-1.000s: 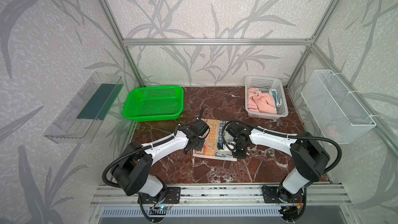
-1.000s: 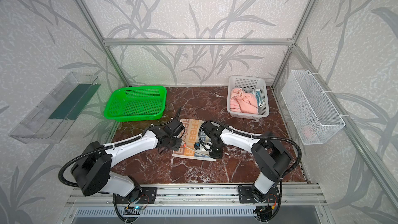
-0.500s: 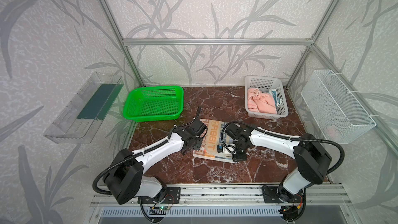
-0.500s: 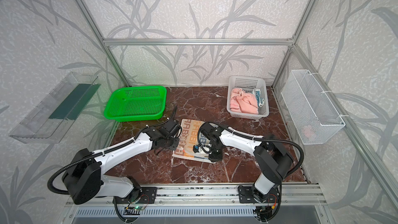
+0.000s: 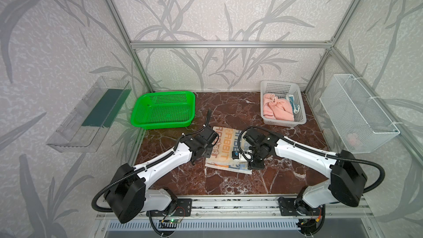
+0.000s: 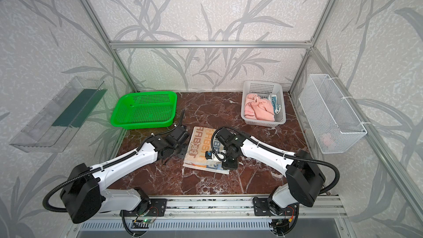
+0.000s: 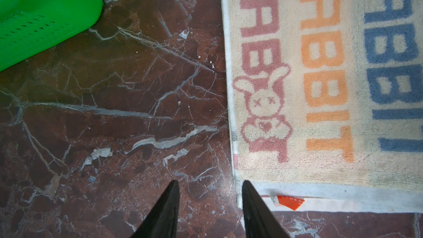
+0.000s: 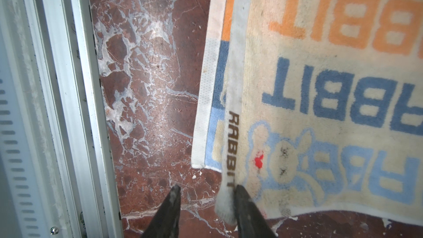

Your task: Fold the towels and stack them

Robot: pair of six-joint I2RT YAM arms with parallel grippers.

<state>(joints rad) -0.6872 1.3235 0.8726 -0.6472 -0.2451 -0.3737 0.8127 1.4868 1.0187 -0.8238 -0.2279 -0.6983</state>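
Observation:
The cream towel (image 5: 225,149) (image 6: 201,147) with orange and blue RABBIT letters lies folded flat mid-table. My left gripper (image 7: 209,183) (image 5: 201,157) is open, low over bare marble just off the cream towel's (image 7: 320,88) near-left corner. My right gripper (image 8: 206,187) (image 5: 255,164) is open at the near-right corner. The cream towel's (image 8: 332,88) hem tip rests against the inside of one finger (image 8: 247,209), ungripped. The pink towel (image 5: 277,109) (image 6: 258,109) and the teal towel (image 5: 293,103) (image 6: 275,104) lie crumpled in the grey basket (image 5: 283,122).
A green basket (image 5: 163,108) (image 7: 34,19) stands at the back left, close to the left arm. A wire basket (image 5: 357,113) hangs on the right wall and a clear shelf (image 5: 91,113) on the left wall. The aluminium rail (image 8: 68,88) borders the table's front edge.
Both grippers' jaws have parted and let the cream towel's near corners go. The left gripper has slid off the towel's left edge onto bare marble.

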